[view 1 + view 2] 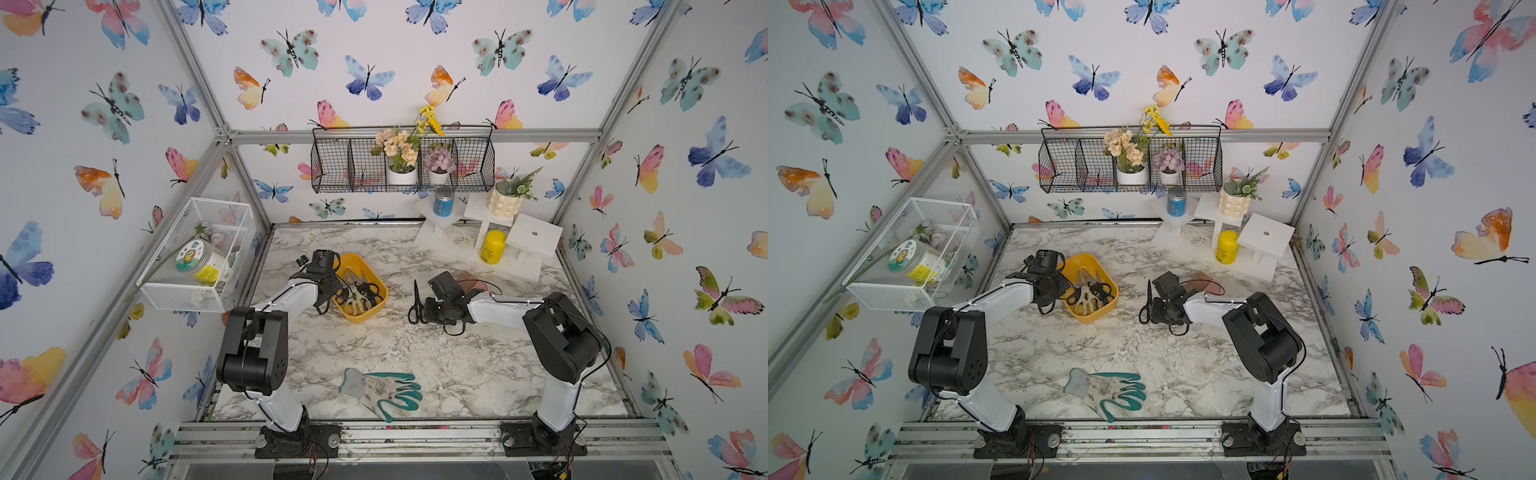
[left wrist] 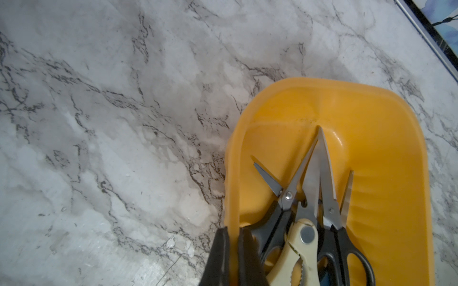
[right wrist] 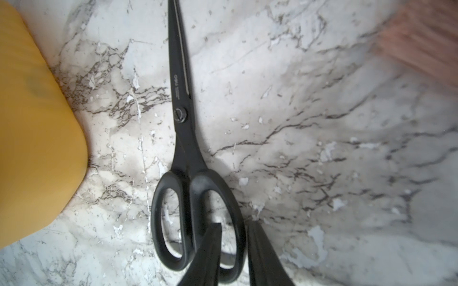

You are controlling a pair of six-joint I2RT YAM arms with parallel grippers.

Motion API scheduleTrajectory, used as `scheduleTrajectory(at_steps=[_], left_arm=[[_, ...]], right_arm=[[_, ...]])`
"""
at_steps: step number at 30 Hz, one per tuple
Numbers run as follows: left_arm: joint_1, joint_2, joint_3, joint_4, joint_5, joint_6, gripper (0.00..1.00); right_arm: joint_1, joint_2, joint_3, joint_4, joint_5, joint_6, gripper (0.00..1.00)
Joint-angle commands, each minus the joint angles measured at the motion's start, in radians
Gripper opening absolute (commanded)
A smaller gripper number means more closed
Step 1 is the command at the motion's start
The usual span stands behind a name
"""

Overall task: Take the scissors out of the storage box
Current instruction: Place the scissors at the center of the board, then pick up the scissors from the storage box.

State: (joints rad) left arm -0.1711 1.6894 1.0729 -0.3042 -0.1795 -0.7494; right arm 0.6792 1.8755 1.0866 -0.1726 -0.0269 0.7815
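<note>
Black scissors [image 3: 183, 138] flat on table [image 3: 322, 99] (right gripper [image 3: 234, 225] loose around handle)

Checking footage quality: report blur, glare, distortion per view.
Right wrist view: all-black scissors sharp; yellow plastic tub and pink comb smeared. Left wrist view: sharp, slight sheen inside tub. Both top views: sharp, even light, butterfly-papered walls splayed by wide lens.

Marble-pattern table [image 1: 457, 365]: yellow storage box [image 1: 360, 318] left of centre, black scissors [image 1: 415, 301] flat to its right, not touching. Pink comb [image 1: 473, 279] behind scissors. Teal gloves [image 1: 384, 388] near front edge. White stands [image 1: 534, 239] far right corner.
</note>
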Motion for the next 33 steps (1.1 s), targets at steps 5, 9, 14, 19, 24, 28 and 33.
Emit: scheduleTrajectory(at_steps=[5, 9, 14, 19, 24, 28, 33], left_arm=[[0.002, -0.022, -0.001, -0.007, 0.034, 0.006, 0.0], [0.001, -0.007, 0.007, -0.006, 0.047, 0.028, 0.0], [0.0, -0.002, 0.003, 0.017, 0.089, 0.038, 0.0], [-0.007, 0.002, 0.002, 0.029, 0.115, 0.03, 0.0], [-0.011, 0.009, 0.007, 0.033, 0.117, 0.017, 0.0], [-0.017, 0.011, 0.009, 0.037, 0.115, 0.014, 0.0], [-0.02, -0.003, -0.002, 0.046, 0.112, 0.006, 0.0]], right_arm=[[-0.007, -0.044, 0.09, -0.129, 0.099, -0.077, 0.29], [-0.001, -0.067, 0.204, -0.126, 0.121, -0.209, 0.31], [0.048, 0.005, 0.372, -0.115, 0.006, -0.385, 0.34], [0.103, 0.141, 0.585, -0.171, -0.074, -0.481, 0.34], [0.133, 0.295, 0.789, -0.298, -0.117, -0.516, 0.33], [0.164, 0.38, 0.879, -0.38, -0.116, -0.547, 0.33], [0.175, 0.449, 0.941, -0.438, -0.127, -0.547, 0.33]])
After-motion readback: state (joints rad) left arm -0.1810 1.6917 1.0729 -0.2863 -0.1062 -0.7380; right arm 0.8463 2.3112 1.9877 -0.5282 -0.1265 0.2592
